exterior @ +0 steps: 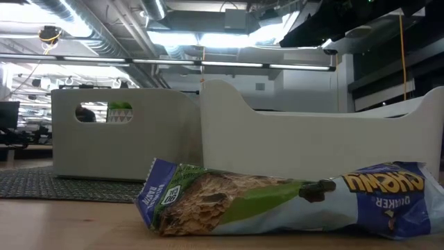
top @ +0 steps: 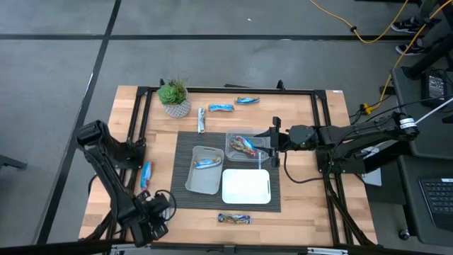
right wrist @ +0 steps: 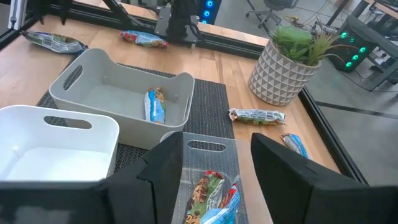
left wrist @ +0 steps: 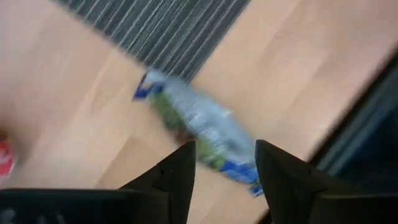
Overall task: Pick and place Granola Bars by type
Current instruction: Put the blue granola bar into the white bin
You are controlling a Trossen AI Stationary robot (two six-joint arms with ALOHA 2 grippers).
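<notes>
Several foil-wrapped granola bars show. One blue-green bar lies flat on the wood near the table's near edge, and fills the low view. My left gripper hovers part open over another bar at the near left; that bar shows beyond its fingers. Another bar lies at the left, and three lie by the far edge. A single bar rests in the grey tray. My right gripper grips the rim of the clear tray, which holds bars.
A white tray sits on the striped mat next to the grey one. A potted plant stands at the far left of the table. Black frame rails run along the table's sides. Bare wood shows at the near right.
</notes>
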